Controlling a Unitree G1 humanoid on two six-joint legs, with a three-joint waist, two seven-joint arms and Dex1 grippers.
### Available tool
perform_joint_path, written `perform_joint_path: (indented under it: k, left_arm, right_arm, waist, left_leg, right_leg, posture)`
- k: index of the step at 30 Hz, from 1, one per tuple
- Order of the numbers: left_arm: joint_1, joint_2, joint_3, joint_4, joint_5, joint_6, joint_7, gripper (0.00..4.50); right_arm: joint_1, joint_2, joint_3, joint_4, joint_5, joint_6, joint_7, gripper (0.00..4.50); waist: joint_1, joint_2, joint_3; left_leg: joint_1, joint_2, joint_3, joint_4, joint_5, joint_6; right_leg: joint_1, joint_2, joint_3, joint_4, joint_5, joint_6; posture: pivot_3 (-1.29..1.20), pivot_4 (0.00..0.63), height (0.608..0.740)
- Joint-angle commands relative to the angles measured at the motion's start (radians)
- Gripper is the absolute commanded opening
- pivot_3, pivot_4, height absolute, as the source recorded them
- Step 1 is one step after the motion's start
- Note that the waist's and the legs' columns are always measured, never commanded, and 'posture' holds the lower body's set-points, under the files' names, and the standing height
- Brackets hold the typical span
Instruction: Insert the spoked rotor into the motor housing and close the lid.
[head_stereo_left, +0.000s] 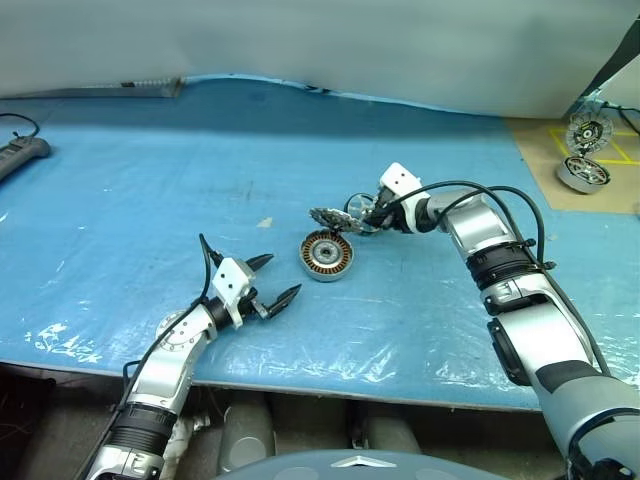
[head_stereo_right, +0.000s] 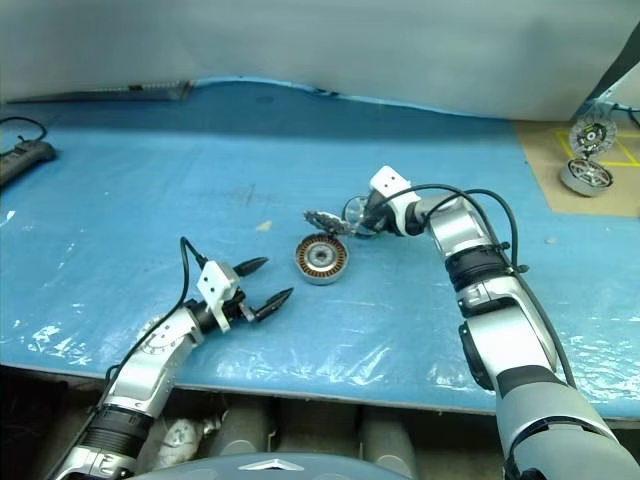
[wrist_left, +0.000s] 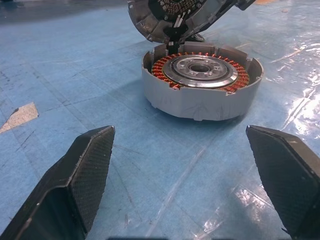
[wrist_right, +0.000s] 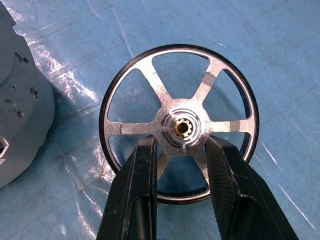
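My right claw (wrist_right: 180, 150) has its two black fingers (wrist_right: 137, 190) pinched in on the hub of the spoked rotor (wrist_right: 178, 122), one finger on each side of the small brass-coloured centre. The rotor faces my wrist flat on, six silver spokes running out to a dark-edged rim, with blue counter (wrist_right: 280, 65) showing through the gaps. From my head, the rotor (head_stereo_left: 359, 209) sits at the tip of that claw (head_stereo_left: 371, 215), above the counter, at about one o'clock from the motor housing (head_stereo_left: 326, 256) and just beside the raised lid (head_stereo_left: 331, 218).

The lid stands tilted up at the housing's twelve o'clock edge, its dark finned face turned down toward the open can. The housing rests on the blue sheet near the middle of the counter, copper windings ringed around a silver centre (wrist_left: 201, 70).

My left claw (head_stereo_left: 272, 281) is spread wide and holds nothing, near the housing at about eight o'clock from it, with its fingers (wrist_left: 80, 170) pointing toward the can.

Far off at two o'clock, on a tan patch at the counter's corner, another motor (head_stereo_left: 584, 172) sits with its own lid up. A black power strip (head_stereo_left: 20, 155) lies at the ten o'clock edge.
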Motion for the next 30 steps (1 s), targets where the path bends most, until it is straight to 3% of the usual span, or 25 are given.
perform_joint_path:
  k: [1, 9, 15, 17, 20, 26, 30]
  left_arm:
    - [0.004, -0.001, 0.001, -0.018, -0.001, -0.018, -0.001, 4.50]
    - [-0.003, 0.004, 0.002, -0.020, -0.003, -0.011, -0.006, 4.50]
    - [-0.014, 0.005, -0.002, -0.016, -0.004, -0.005, -0.012, 4.50]
    - [-0.023, 0.005, -0.003, -0.014, -0.005, -0.001, -0.014, 4.50]
    - [-0.029, 0.006, -0.003, -0.010, -0.006, 0.000, -0.018, 4.50]
    - [-0.038, 0.006, 0.000, -0.004, -0.008, 0.002, -0.024, 4.50]
    - [-0.043, 0.005, -0.001, 0.002, -0.006, -0.002, -0.025, 4.50]
  right_arm:
    - [-0.016, -0.049, -0.043, -0.041, -0.003, -0.006, -0.022, 1.02]
    - [0.024, -0.225, -0.021, -0.135, -0.065, -0.054, 0.014, 0.99]
    - [0.161, -0.429, -0.002, -0.391, -0.070, -0.084, 0.204, 0.93]
    - [0.274, -0.560, 0.007, -0.530, -0.065, -0.142, 0.328, 0.93]
    - [0.394, -0.665, -0.015, -0.671, -0.015, -0.171, 0.438, 0.93]
    - [0.512, -0.687, -0.127, -0.983, 0.281, -0.004, 0.576, 0.93]
    - [0.446, -0.530, -0.119, -1.074, 0.383, 0.099, 0.455, 0.93]
  waist:
    - [0.002, 0.000, 0.000]
    - [0.006, 0.000, 0.001]
    - [0.012, 0.000, 0.001]
    - [0.017, 0.000, 0.001]
    - [0.024, 0.000, 0.002]
    - [0.013, 0.002, 0.002]
    - [0.011, 0.001, 0.002]
  left_leg:
    - [0.000, 0.000, 0.000, 0.000, 0.000, 0.000]
    - [-0.001, 0.000, 0.000, -0.001, 0.000, 0.000]
    - [-0.001, -0.001, 0.000, -0.005, 0.000, 0.000]
    - [-0.001, 0.000, 0.000, -0.006, 0.000, 0.000]
    - [0.000, -0.001, 0.000, -0.010, -0.001, 0.003]
    - [0.002, 0.000, 0.000, -0.010, -0.002, 0.004]
    - [0.003, 0.002, 0.000, -0.007, -0.002, 0.005]
  right_leg:
    - [0.000, 0.000, 0.000, 0.000, 0.000, 0.000]
    - [0.000, 0.000, 0.000, -0.002, 0.000, 0.000]
    - [0.001, 0.000, 0.000, -0.008, 0.002, 0.004]
    - [0.001, 0.001, 0.000, -0.010, 0.003, 0.005]
    - [0.002, 0.000, 0.000, -0.014, 0.003, 0.005]
    - [0.002, 0.001, 0.001, -0.012, 0.003, 0.005]
    - [0.004, 0.000, 0.001, -0.013, 0.000, 0.001]
  posture:
    - [0.00, 0.150, 0.740]
    - [0.00, 0.150, 0.740]
    - [0.00, 0.150, 0.740]
    - [0.00, 0.150, 0.740]
    - [0.00, 0.150, 0.740]
    - [0.00, 0.150, 0.740]
    - [0.00, 0.150, 0.740]
